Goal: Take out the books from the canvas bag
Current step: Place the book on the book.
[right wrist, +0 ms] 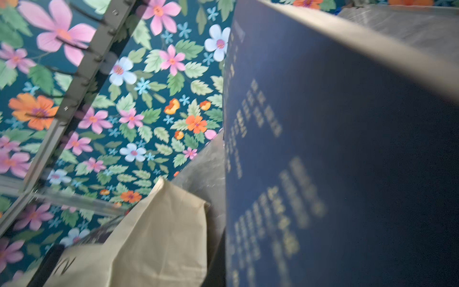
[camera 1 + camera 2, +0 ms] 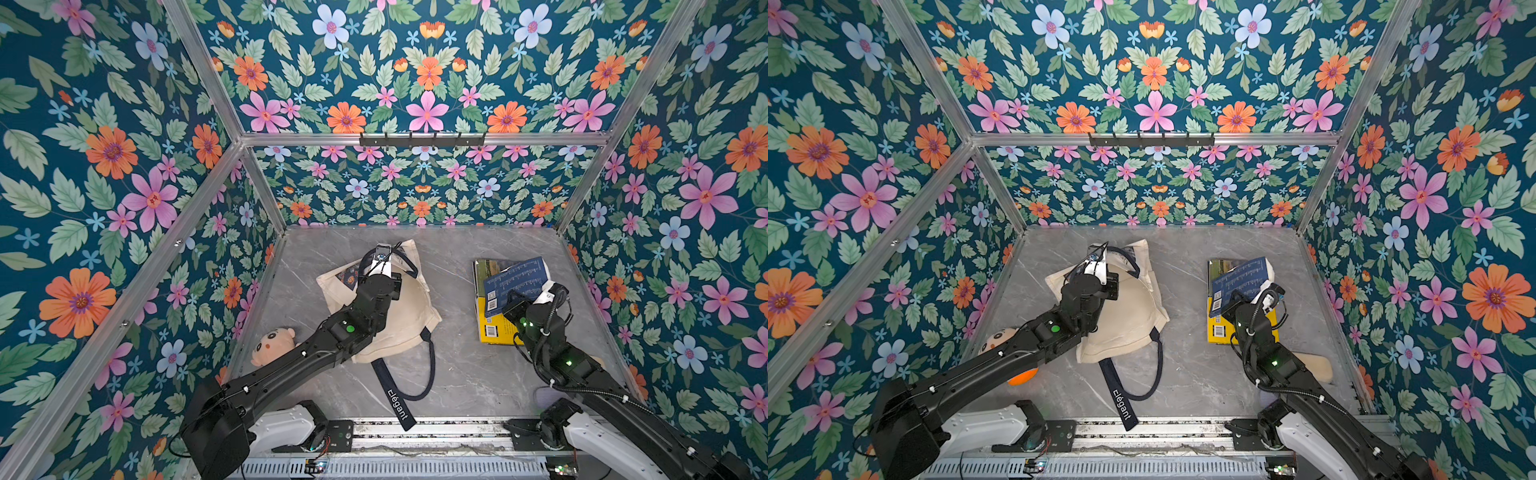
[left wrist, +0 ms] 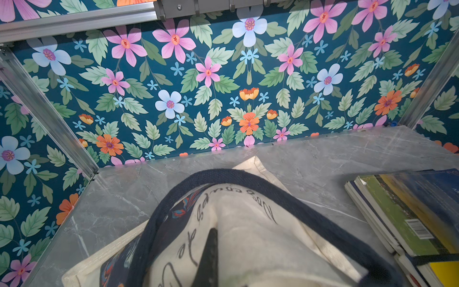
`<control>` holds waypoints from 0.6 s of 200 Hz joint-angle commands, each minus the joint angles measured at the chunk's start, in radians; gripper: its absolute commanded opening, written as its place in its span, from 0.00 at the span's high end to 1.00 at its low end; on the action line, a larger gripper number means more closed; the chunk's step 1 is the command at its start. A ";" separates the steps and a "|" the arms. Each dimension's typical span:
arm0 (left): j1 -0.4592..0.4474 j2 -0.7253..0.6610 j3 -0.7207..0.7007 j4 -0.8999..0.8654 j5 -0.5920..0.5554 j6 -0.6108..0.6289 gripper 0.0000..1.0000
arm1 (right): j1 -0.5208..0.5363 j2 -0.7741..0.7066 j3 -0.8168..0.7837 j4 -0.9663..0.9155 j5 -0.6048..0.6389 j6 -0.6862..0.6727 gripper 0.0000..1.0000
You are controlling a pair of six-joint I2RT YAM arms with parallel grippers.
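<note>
My right wrist view is about half filled by the dark blue book point(image 1: 347, 174), so close that its pale lettering smears beyond reading. In both top views that cover hides the fingertips of the right hand point(image 2: 540, 293), and together with the arm it masks most of the stacked books point(image 2: 494, 328) beneath. The left hand point(image 3: 211, 248) shows only as a dark wedge buried in a fold of the canvas bag point(image 3: 260, 236), which the picture's edge cuts off. The left arm covers the plush doll point(image 2: 272, 345) below its head. I cannot identify an orange shape point(image 2: 1022, 376) under that arm.
</note>
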 commanded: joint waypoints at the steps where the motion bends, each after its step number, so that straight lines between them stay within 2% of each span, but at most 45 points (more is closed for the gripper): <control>1: 0.001 -0.008 0.002 0.057 -0.011 -0.004 1.00 | -0.095 0.052 -0.010 0.131 -0.075 0.093 1.00; 19: 0.001 -0.010 0.000 0.057 -0.009 -0.003 1.00 | -0.161 0.109 -0.005 0.199 -0.153 0.097 1.00; 41: 0.001 -0.013 0.000 0.055 -0.004 -0.005 1.00 | -0.176 0.177 0.020 0.239 -0.123 0.063 1.00; 77: 0.001 -0.014 0.000 0.051 0.006 -0.008 1.00 | -0.251 0.289 0.034 0.337 -0.169 0.114 1.00; 120: 0.001 -0.022 -0.001 0.049 0.018 -0.009 1.00 | -0.277 0.440 0.068 0.429 -0.175 0.122 1.00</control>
